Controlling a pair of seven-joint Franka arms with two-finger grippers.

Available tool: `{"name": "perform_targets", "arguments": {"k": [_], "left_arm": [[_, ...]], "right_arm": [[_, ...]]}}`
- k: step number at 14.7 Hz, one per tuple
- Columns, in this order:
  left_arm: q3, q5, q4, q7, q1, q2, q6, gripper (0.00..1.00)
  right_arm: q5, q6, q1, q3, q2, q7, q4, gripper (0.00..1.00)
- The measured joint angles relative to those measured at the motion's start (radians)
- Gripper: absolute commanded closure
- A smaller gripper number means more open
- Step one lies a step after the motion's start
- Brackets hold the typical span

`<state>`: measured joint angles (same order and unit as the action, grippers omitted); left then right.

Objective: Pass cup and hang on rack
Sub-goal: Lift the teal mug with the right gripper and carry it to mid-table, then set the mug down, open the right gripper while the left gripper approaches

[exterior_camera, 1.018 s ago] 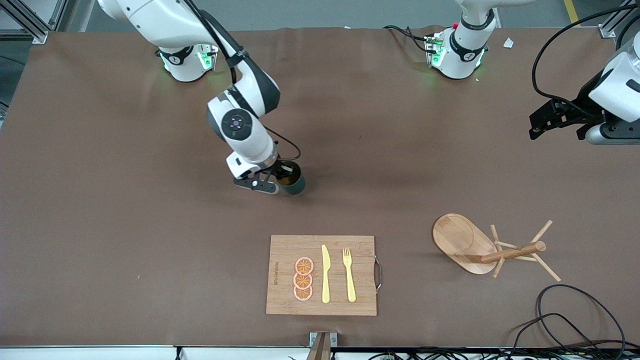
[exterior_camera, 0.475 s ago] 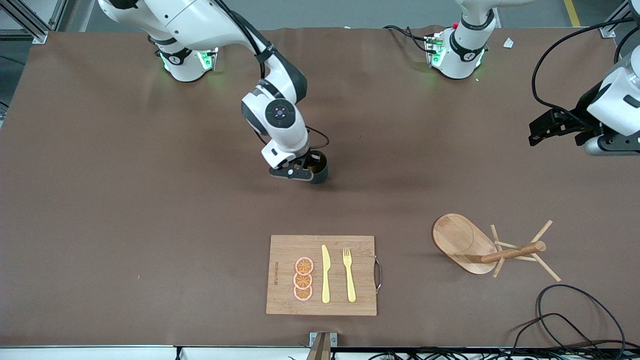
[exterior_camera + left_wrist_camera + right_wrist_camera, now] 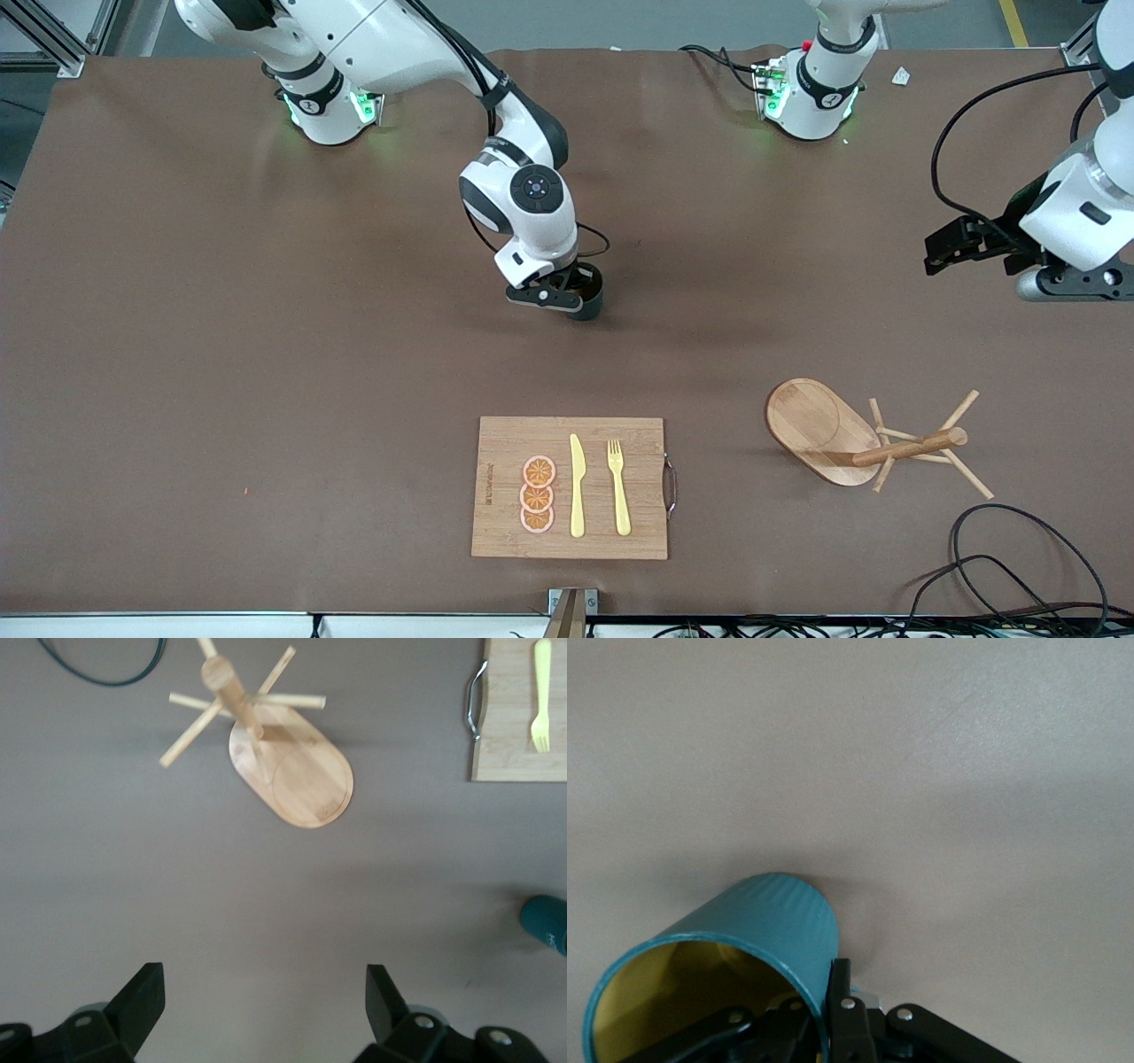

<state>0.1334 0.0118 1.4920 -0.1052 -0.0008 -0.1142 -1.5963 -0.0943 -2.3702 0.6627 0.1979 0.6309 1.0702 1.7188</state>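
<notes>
A wooden cutting board [image 3: 496,443] with a metal handle [image 3: 671,486] lies on the brown worktop [image 3: 221,354], carrying three orange slices [image 3: 538,494], a yellow knife [image 3: 577,486] and a yellow fork [image 3: 618,487]. Black cables [image 3: 1019,558] coil nearby.

Brown table covering [image 3: 221,354], grey floor [image 3: 620,22] past its edge, aluminium frame [image 3: 44,40] at 1 corner

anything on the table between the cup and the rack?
Nothing: bare brown table between the cup, held by the right gripper, and the rack. Front and left wrist views show it.
</notes>
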Motion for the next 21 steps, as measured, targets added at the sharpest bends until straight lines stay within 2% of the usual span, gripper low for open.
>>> {"name": "perform_targets", "arguments": {"k": [1, 6, 10, 12, 15, 21], "left_arm": [[0.004, 0.000, 0.000, -0.002, -0.003, -0.010, -0.015, 0.00], [0.010, 0.000, -0.003, -0.061, -0.021, -0.036, -0.057, 0.00], [0.013, 0.000, -0.008, -0.207, -0.100, -0.038, -0.064, 0.00], [0.014, 0.000, -0.008, -0.280, -0.141, -0.046, -0.073, 0.00], [0.016, 0.000, -0.008, -0.396, -0.207, -0.064, -0.090, 0.00], [0.015, 0.002, -0.008, -0.648, -0.348, -0.131, -0.161, 0.00]], "right_arm": [[-0.001, 0.000, 0.000, 0.000, 0.003, 0.002, -0.004, 0.00], [-0.002, 0.022, 0.000, -0.008, 0.007, 0.007, -0.032, 0.00], [-0.002, 0.216, -0.002, -0.007, -0.007, 0.001, -0.162, 0.00], [-0.002, 0.277, -0.017, -0.008, -0.036, -0.030, -0.192, 0.00], [0.023, 0.339, -0.095, -0.010, -0.085, -0.165, -0.194, 0.00], [0.054, 0.511, -0.343, -0.016, -0.184, -0.558, -0.186, 0.00]]}}
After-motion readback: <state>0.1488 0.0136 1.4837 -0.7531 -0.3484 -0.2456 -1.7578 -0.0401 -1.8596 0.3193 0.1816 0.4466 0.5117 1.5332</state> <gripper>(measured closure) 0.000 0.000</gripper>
